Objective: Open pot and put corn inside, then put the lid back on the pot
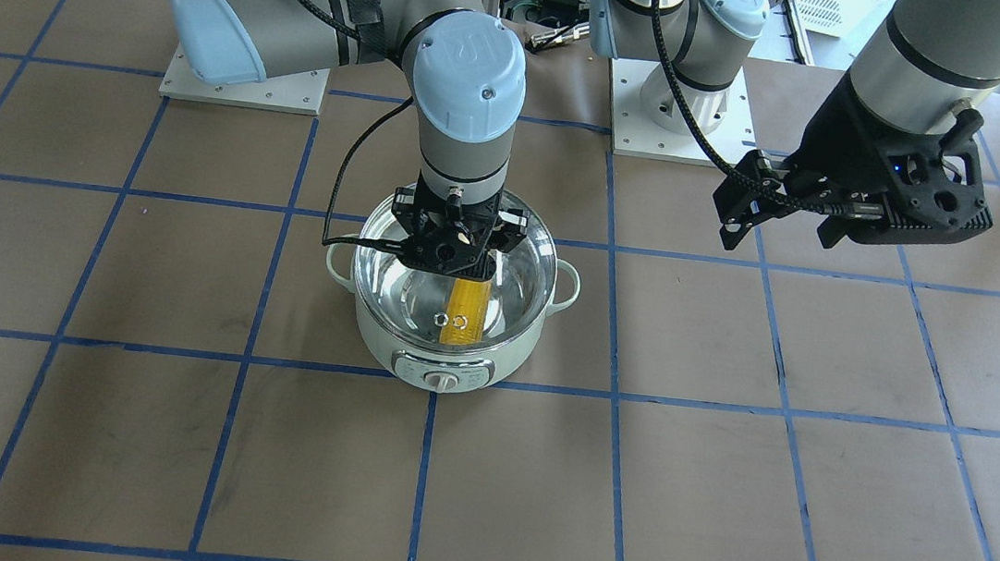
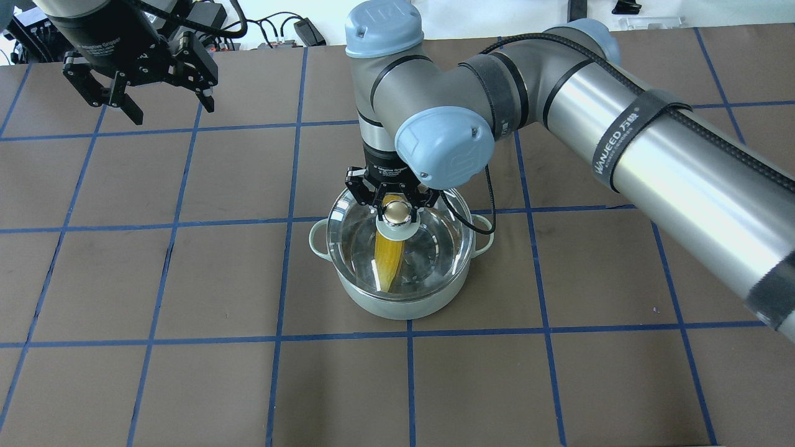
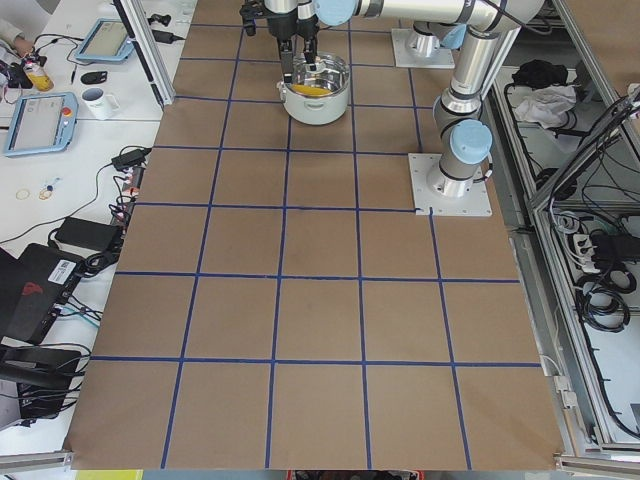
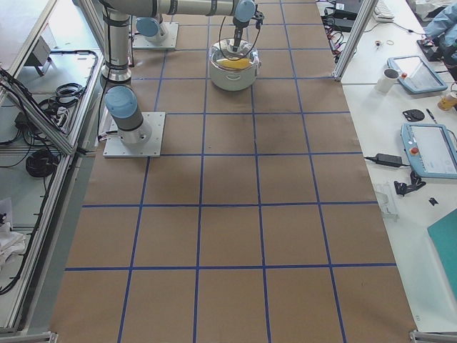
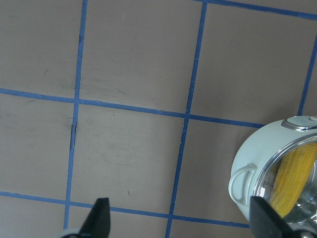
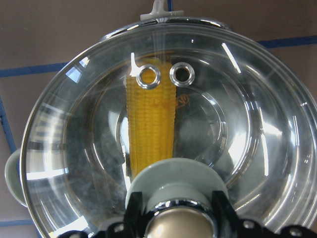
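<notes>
Pot [image 2: 397, 308], corn [image 2: 387, 264], lid [image 2: 435, 245]: one each

Yellow corn cob [image 2: 386, 267]: far end hidden under right fingers [image 2: 363, 194] and gold-topped lid knob [image 2: 397, 213]. Mint-green round pot [image 5: 255, 158]: cut off at frame edge beside left fingers [image 5: 262, 220].

Mirror-bright steel gleams inside the pot [image 2: 397, 308], its mint shell smooth and glossy. The lid [image 6: 237, 124] is clear glass with a thin metal rim, its knob [image 2: 397, 212] topped in polished gold. The corn [image 6: 151, 124] looks bumpy, and the table [image 2: 186, 279] wears matt brown paper.
</notes>
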Robot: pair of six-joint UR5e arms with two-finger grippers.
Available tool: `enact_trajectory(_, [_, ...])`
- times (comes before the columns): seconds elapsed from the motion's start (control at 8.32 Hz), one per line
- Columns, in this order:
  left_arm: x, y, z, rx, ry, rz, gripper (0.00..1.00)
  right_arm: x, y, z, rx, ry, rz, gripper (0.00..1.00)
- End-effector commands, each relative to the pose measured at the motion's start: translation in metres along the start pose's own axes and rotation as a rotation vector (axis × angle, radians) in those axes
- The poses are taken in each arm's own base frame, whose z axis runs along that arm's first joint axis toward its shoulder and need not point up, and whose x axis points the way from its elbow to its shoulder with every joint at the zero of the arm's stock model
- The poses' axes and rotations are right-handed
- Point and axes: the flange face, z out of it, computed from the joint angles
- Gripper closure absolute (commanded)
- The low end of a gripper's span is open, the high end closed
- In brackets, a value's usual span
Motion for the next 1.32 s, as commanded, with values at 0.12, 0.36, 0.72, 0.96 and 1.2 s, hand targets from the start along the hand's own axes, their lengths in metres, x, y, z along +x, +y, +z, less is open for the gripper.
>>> enact_trajectory(0.12, [-0.0004, -0.0026, 0.0011, 0.003, 0.000, -0.002, 0.00, -0.0009, 0.0003, 0.0021, 0.000, -0.009, -0.010, 0.72])
enact_trajectory(0.36, [-0.0006, -0.0018, 0.0012, 0.001, -0.002, -0.002, 0.00, -0.0008, 0.0001, 0.0026, 0.002, -0.008, -0.011, 0.64])
enact_trajectory(0.72, [-0.0005, -0.0009, 0.0020, -0.002, -0.001, 0.000, 0.00, 0.0000, -0.0005, 0.0031, 0.002, -0.008, -0.010, 0.36])
enact_trajectory(0.96, [-0.0005, -0.0014, 0.0008, 0.004, 0.000, 0.000, 0.00, 0.0000, -0.0005, 0.0031, 0.002, -0.008, -0.011, 0.23])
enact_trajectory(1.2, [-0.0003, -0.0042, 0.0028, 0.004, 0.000, -0.002, 0.00, 0.0003, 0.0003, 0.0013, 0.005, -0.010, -0.013, 0.18])
